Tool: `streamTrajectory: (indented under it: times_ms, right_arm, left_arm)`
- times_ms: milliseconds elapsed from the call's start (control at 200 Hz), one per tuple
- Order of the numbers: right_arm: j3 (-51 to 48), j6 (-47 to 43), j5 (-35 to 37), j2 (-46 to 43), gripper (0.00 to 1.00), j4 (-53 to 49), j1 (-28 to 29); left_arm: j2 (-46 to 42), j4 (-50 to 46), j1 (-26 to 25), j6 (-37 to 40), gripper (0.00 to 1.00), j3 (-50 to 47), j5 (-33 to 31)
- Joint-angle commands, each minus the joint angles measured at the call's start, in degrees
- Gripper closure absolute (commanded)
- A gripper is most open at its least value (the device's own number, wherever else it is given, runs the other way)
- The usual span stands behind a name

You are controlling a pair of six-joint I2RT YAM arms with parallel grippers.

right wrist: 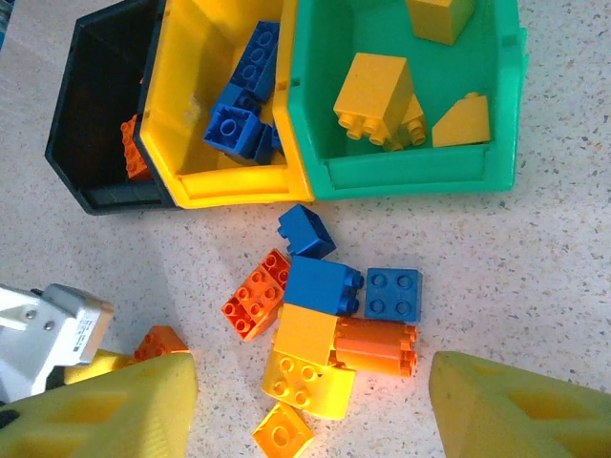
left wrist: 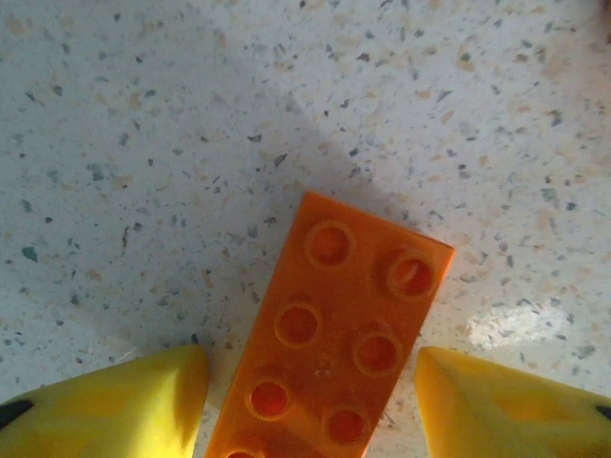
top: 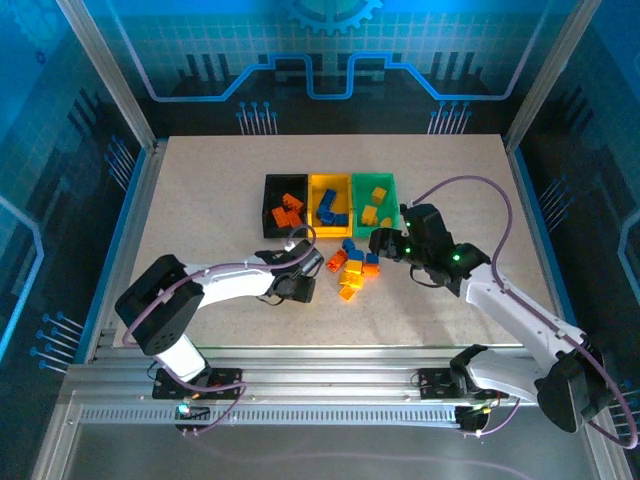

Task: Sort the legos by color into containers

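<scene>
Orange brick between left tool's fingers — narrow gaps.

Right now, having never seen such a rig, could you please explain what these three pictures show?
Two robot arms are bolted at the near edge of a table, each ending in a two-finger gripper. The wide picture is from a fixed camera above and behind them; the other two are from wrist cameras, so the yellow shapes at the bottom are fingers. A black bin, yellow bin and green bin hold orange, blue and yellow bricks respectively; loose bricks lie in front. The left gripper flanks an orange brick lying on the table; I cannot tell whether it grips. The right gripper is open and empty.
</scene>
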Motion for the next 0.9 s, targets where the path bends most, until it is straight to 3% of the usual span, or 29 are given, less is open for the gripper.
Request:
streamTrajectory:
  times_ms: [0, 185, 360, 515, 665, 890]
  right_arm:
    - [-0.50, 0.77, 0.11, -1.65, 0.33, 0.19, -1.27]
    - [-0.44, 1.03, 0.00, -2.33, 0.33, 0.03, -1.83]
    - [-0.50, 1.37, -0.38, -2.73, 0.33, 0.05, -2.00]
    - [-1.10, 1.94, -0.30, -2.37, 0.32, 0.55, -2.27]
    - [-1.06, 2.29, -0.62, -1.48, 0.32, 0.60, -2.45]
    - [-0.91, 2.23, -1.15, -1.52, 0.32, -0.04, -2.90]
  left_arm:
    - [1.42, -0.69, -0.59, 0.80, 0.50, 1.04, -1.53]
    - [0.10, -0.66, -0.60, 0.14, 0.68, 0.55, -1.47]
    - [-8.85, -1.33, 0.35, -1.42, 0.70, 0.75, -2.02]
    - [-14.98, 1.31, 7.52, -1.79, 0.70, 4.02, -1.08]
    - [-8.92, 2.68, 15.05, -0.33, 0.70, 12.06, 0.11]
    - [4.12, 2.57, 18.65, 1.35, 0.73, 25.20, -2.61]
